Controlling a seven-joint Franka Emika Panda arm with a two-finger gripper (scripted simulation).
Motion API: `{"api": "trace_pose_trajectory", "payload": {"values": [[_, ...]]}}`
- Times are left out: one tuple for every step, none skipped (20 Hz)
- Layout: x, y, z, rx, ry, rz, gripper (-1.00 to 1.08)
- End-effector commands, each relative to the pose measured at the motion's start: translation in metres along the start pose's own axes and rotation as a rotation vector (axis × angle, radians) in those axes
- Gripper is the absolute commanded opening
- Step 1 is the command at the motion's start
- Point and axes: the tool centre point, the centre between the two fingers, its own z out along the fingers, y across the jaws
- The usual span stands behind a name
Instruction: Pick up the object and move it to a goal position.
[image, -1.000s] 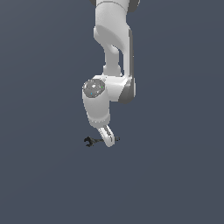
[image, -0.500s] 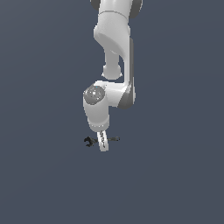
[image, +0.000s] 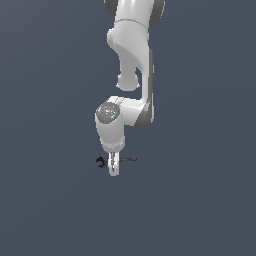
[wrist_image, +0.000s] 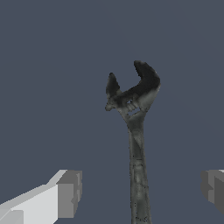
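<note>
The gripper (wrist_image: 140, 188) hangs low over the floor (image: 200, 210) with its fingers (wrist_image: 68, 194) spread wide apart, one on each side of the wrench (wrist_image: 136, 144). In the wrist view the slim handle runs between the two pads, and neither pad touches it; clear gaps show on both sides. The handle sits a little nearer to one pad than to the other, but it lies well within the opening. Beyond the fingers the handle widens into the head, whose open jaw points away from the camera. The wrench is dark grey to black, with a worn, mottled look along the handle and a darker head.

In the exterior view the gripper (image: 114, 169) points straight down, and one white finger (image: 114, 167) crosses in front of the wrench (image: 102, 161). The wrench lies flat on the floor, its head toward the exterior view's left and its handle reaching out to the exterior view's right of the finger. It lies near the middle of the floor, well away from every edge in view. Above the gripper the arm (image: 135, 65) rises white and bent, its wrist joint just over the hand and its upper links climbing out of view at the top.
</note>
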Motion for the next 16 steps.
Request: {"api": "trace_pose_trajectory", "payload": {"values": [[0.000,0.000,0.002,0.001,0.001,0.026,1.00],[0.001,-0.001,0.002,0.001,0.001,0.033,1.00],[0.001,-0.001,0.003,0.001,0.002,0.038,1.00],[0.001,-0.001,0.003,0.001,0.002,0.041,1.00],[0.001,-0.001,0.003,0.001,0.002,0.044,1.00],[0.001,-0.001,0.003,0.001,0.002,0.044,1.00],[0.001,-0.001,0.003,0.000,0.002,0.040,1.00],[0.001,-0.001,0.004,0.000,0.002,0.040,1.00],[0.001,-0.001,0.005,0.000,0.002,0.040,1.00],[0.000,-0.001,0.007,0.000,0.002,0.040,1.00],[0.001,0.000,0.009,0.000,0.002,0.040,1.00],[0.000,0.000,0.013,0.000,0.002,0.040,1.00],[0.001,0.000,0.017,0.000,0.002,0.041,1.00],[0.001,0.000,0.022,0.000,0.002,0.042,1.00],[0.001,0.000,0.027,0.000,0.002,0.043,1.00],[0.001,0.000,0.033,0.000,0.002,0.043,1.00]]}}
